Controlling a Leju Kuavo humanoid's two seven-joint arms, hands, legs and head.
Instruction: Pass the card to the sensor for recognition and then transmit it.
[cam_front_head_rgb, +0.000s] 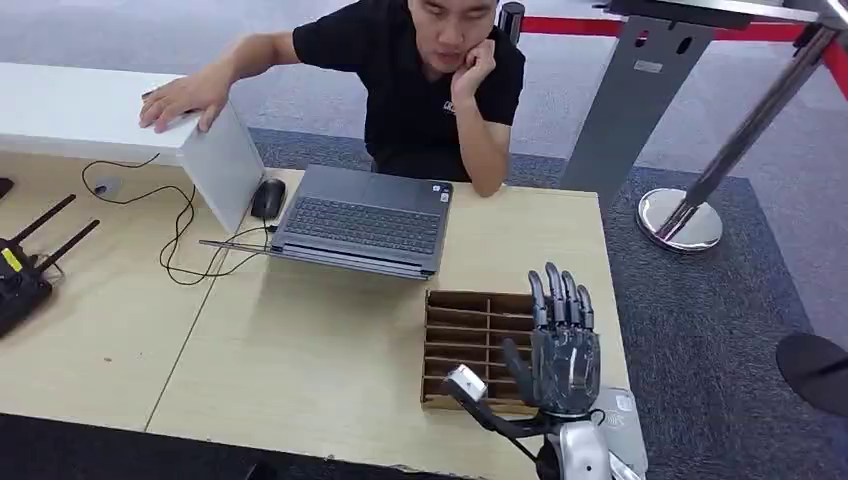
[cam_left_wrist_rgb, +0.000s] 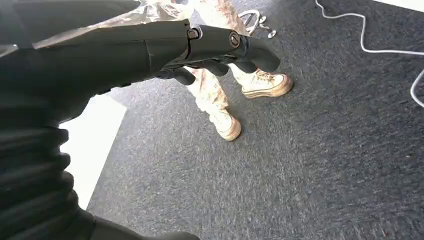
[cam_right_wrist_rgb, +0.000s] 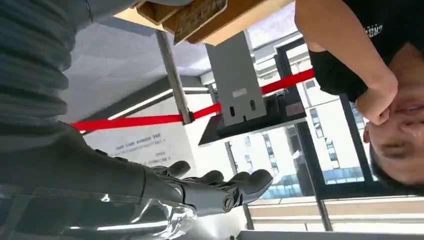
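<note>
Right hand (cam_front_head_rgb: 563, 345) stood raised at lower right of head view, fingers straight and apart, grasping nothing, above slotted wooden card holder (cam_front_head_rgb: 470, 330) on desk (cam_front_head_rgb: 300, 350). Card itself could not be made out. White flat device (cam_front_head_rgb: 625, 425) lay at desk's lower right corner beside wrist. Laptop (cam_front_head_rgb: 365, 220) sat open at centre, person in black shirt (cam_front_head_rgb: 425, 70) behind it. Left hand (cam_left_wrist_rgb: 220, 50) hung over grey carpet (cam_left_wrist_rgb: 300, 165), fingers loosely extended, released, holding nothing.
</note>
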